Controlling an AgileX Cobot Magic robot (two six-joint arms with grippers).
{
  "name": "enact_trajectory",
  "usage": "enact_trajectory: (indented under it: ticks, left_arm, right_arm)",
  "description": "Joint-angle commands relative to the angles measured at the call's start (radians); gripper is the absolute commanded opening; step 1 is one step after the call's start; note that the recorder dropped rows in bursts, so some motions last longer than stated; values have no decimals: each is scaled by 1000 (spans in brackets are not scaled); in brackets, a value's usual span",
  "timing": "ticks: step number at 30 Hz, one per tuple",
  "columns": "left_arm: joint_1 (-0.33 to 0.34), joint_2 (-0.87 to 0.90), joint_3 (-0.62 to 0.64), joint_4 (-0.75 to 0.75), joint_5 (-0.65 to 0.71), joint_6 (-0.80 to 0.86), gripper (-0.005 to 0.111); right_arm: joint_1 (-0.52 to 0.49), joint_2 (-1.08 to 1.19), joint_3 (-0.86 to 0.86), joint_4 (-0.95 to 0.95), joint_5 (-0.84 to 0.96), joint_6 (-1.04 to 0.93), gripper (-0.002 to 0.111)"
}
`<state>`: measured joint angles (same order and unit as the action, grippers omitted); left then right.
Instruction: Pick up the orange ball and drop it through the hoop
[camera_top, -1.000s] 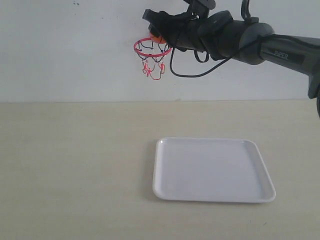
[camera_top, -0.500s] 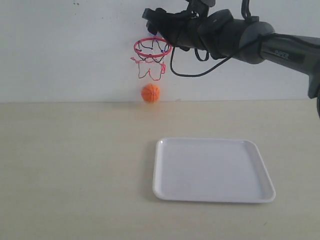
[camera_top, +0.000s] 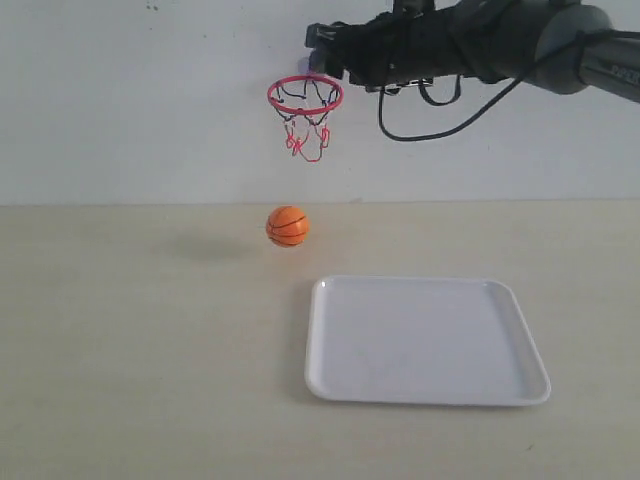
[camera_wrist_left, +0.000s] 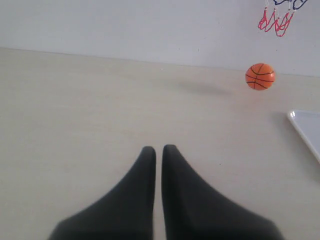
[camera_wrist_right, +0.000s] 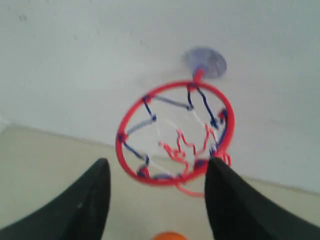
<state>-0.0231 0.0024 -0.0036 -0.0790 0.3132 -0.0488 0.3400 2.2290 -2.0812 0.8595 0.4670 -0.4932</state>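
Observation:
The orange ball (camera_top: 287, 226) with black seams is below the hoop, low over the table and left of the white tray; it also shows in the left wrist view (camera_wrist_left: 260, 76) and partly in the right wrist view (camera_wrist_right: 169, 236). The hoop (camera_top: 305, 95), red ring with dark and red net, hangs on the wall by a suction cup (camera_wrist_right: 205, 62). My right gripper (camera_wrist_right: 157, 162) is open and empty, held high just right of the ring (camera_wrist_right: 175, 132). My left gripper (camera_wrist_left: 159, 148) is shut and empty, low over the table, far from the ball.
A white square tray (camera_top: 425, 340) lies on the beige table, right of the ball; its corner shows in the left wrist view (camera_wrist_left: 307, 132). The white wall stands behind the table. A black cable (camera_top: 430, 125) hangs from the right arm.
The ball left the right gripper, fell through the hoop and dropped to table level, drifting slightly left. The right gripper drew back to the right, away from the ring.

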Motion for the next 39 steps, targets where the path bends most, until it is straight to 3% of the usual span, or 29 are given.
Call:
enact_trajectory:
  ticks: [1, 7, 10, 15, 18, 19, 23, 27, 37, 39]
  left_arm:
    - [2, -2, 4, 1, -7, 5, 4]
    - [2, -2, 4, 1, -7, 5, 4]
    - [2, -2, 4, 1, -7, 5, 4]
    - [2, -2, 4, 1, -7, 5, 4]
    - [2, -2, 4, 1, -7, 5, 4]
    - [2, -2, 4, 1, -7, 5, 4]
    - [2, -2, 4, 1, -7, 5, 4]
    - [2, -2, 4, 1, -7, 5, 4]
    - [2, -2, 4, 1, -7, 5, 4]
    - [2, -2, 4, 1, -7, 5, 4]
  right_arm:
    - [-77, -11, -5, -101, 329, 5, 33]
    - [-140, -11, 0, -105, 736, 17, 0]
    - [-140, -38, 64, -101, 754, 17, 0]
    - [-121, -153, 344, -33, 748, -11, 0]
    - [-108, -268, 600, 57, 654, -97, 0]
    - [-99, -357, 781, 141, 582, -171, 0]
    - [-96, -606, 1247, 467, 518, -456, 0]
    - [-96, -771, 1525, 558, 527, -593, 0]
    - [-96, -805, 1604, 558, 548, -593, 0]
    - [-102, -807, 1604, 558, 482, -646, 0]
